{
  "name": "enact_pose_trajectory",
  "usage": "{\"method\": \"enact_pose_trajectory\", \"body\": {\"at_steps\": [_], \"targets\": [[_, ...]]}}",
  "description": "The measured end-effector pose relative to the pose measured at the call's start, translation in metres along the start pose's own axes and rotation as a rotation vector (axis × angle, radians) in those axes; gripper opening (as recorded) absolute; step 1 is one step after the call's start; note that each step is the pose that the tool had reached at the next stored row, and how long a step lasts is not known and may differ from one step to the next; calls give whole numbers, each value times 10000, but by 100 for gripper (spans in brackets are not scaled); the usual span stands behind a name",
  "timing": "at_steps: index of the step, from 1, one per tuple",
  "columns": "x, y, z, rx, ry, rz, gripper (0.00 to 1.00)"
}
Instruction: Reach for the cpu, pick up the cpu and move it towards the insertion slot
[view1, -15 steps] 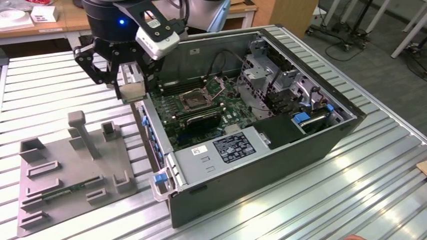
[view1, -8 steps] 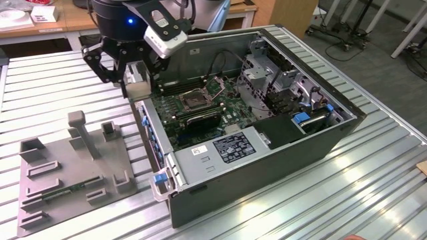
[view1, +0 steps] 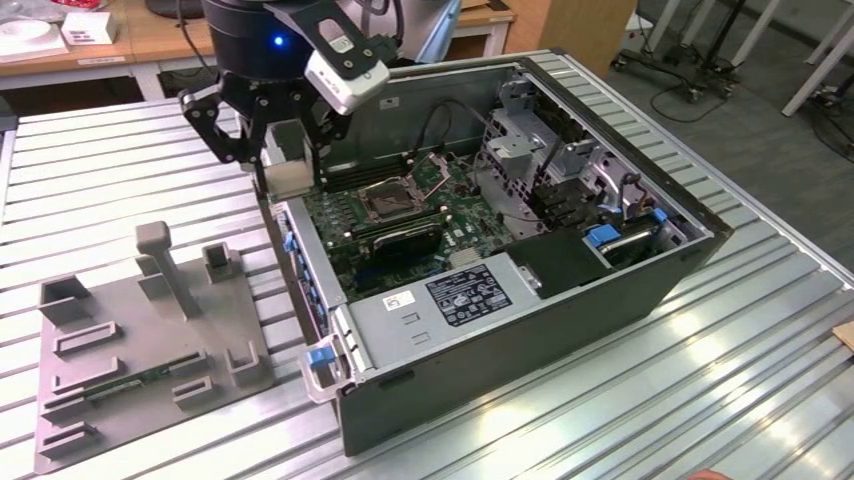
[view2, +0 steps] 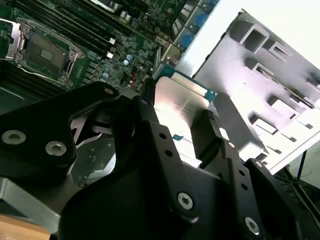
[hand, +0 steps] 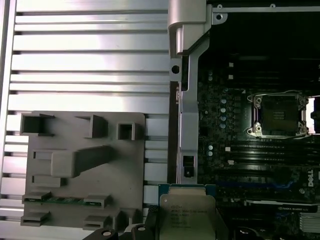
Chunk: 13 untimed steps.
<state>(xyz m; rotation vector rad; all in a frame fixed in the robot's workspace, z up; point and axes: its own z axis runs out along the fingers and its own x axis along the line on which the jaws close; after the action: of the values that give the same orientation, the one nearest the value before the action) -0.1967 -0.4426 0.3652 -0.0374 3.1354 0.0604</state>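
My gripper (view1: 288, 168) is shut on the cpu (view1: 290, 176), a small pale square chip. It hangs above the open case's wall on the exterior view's left. In both wrist views the cpu (view2: 181, 99) (hand: 187, 214) shows its silver top with a blue-green rim, clamped between black fingers (view2: 159, 135). The insertion slot (view1: 391, 201) (view2: 44, 51) (hand: 278, 114) is a silver-framed socket with a dark centre on the motherboard, lying open. It sits inside the case, to the exterior view's right of the gripper and lower down.
The open computer case (view1: 534, 330) has raised walls, a power supply (view1: 454, 296) and a drive cage (view1: 534, 150). A grey tray (view1: 147, 340) (hand: 85, 170) holding a narrow green strip (hand: 62, 200) rests on the slatted metal table (view1: 120, 180).
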Motion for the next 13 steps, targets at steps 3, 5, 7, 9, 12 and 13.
{"method": "enact_pose_trajectory", "body": {"at_steps": [3,5,7,9,12,13], "targets": [[-29,-1,2,-1,-1,-1,53],[-45,-1,2,-1,-1,0,53],[-61,-2,3,-1,-1,-1,53],[-79,-2,4,-1,-1,-1,53],[-107,-3,6,-1,-1,-1,53],[-114,-3,6,-1,-1,0,53]]}}
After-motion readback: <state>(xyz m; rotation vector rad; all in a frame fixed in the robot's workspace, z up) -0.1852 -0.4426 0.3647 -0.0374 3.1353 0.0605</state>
